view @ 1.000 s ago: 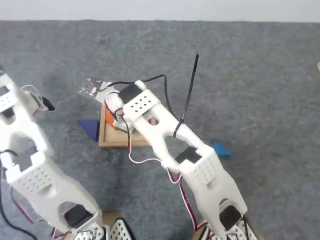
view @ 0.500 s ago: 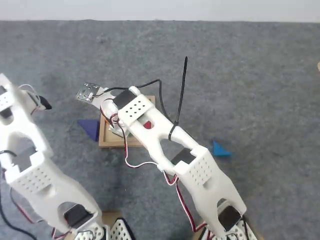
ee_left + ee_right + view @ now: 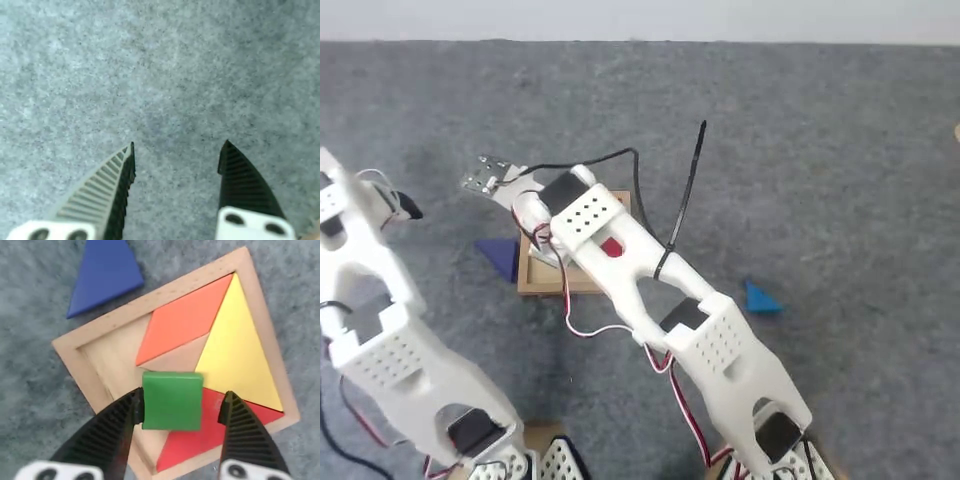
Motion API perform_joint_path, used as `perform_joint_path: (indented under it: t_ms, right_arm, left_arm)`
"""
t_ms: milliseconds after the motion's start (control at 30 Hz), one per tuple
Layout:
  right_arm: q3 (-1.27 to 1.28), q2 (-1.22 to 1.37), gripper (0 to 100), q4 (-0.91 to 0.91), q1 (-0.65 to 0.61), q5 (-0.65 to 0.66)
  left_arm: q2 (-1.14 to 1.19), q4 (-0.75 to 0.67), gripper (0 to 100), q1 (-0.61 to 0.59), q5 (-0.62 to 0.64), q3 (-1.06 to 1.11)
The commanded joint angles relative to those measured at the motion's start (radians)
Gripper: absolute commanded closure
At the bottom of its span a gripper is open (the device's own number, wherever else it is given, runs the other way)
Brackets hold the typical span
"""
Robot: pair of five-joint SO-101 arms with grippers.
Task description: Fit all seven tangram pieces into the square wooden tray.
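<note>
The square wooden tray (image 3: 65,347) lies on the grey carpet. It holds an orange parallelogram (image 3: 185,315), a large yellow triangle (image 3: 237,345) and a red triangle (image 3: 200,445). A green square (image 3: 172,400) sits askew over the red piece and the bare tray floor. My right gripper (image 3: 180,392) stands open around it; one finger touches it and a gap shows at the other. A dark blue triangle (image 3: 105,272) lies just outside the tray (image 3: 545,283). My left gripper (image 3: 180,144) is open over bare carpet, far left in the high view.
A small light blue triangle (image 3: 760,298) lies on the carpet to the right of the right arm. The dark blue triangle (image 3: 500,255) rests against the tray's left side. Open carpet stretches behind and to the right.
The right arm has swung a little to the left over the tray. The left arm has kept still.
</note>
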Motion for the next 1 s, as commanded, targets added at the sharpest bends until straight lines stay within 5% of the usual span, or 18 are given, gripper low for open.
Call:
perform_joint_path:
  t_ms: [0, 967]
  right_arm:
    - [-0.055, -0.01, 76.4, 0.03, -0.041, -0.011]
    - [-0.08, 0.113, 76.4, 0.136, 0.035, -0.04]
  left_arm:
    - [-0.014, -0.015, 73, 0.002, 0.008, -0.044]
    - [-0.014, -0.018, 73, 0.002, 0.008, -0.041]
